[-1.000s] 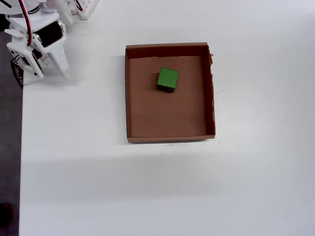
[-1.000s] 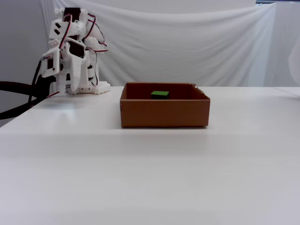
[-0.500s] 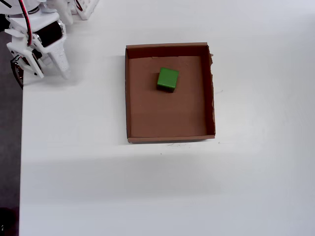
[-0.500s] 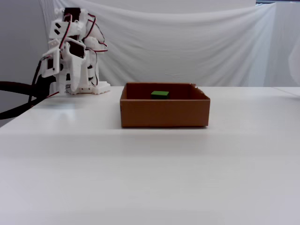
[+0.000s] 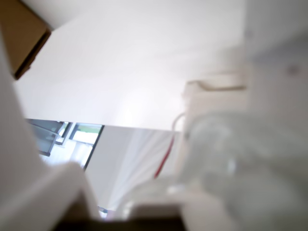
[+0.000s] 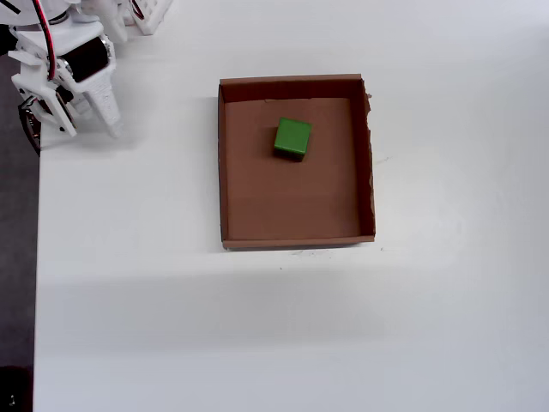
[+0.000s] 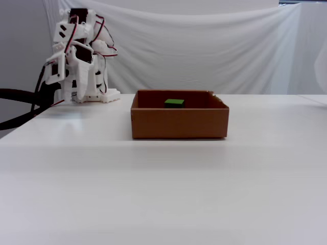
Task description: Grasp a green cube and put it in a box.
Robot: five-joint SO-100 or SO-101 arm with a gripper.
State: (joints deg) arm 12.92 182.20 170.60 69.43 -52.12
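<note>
Gripper (image 6: 110,120) well apart from green cube (image 6: 292,137)

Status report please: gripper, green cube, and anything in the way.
Gripper folded back by the arm's base, away from the box, holding nothing. Small green cube inside shallow brown cardboard box. Nothing in the way.

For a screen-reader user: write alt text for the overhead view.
A small green cube sits inside a shallow brown cardboard box, toward its upper half, on a white table. The white robot arm is folded at the upper left, its gripper pointing down at the table, well clear of the box and holding nothing.
</note>
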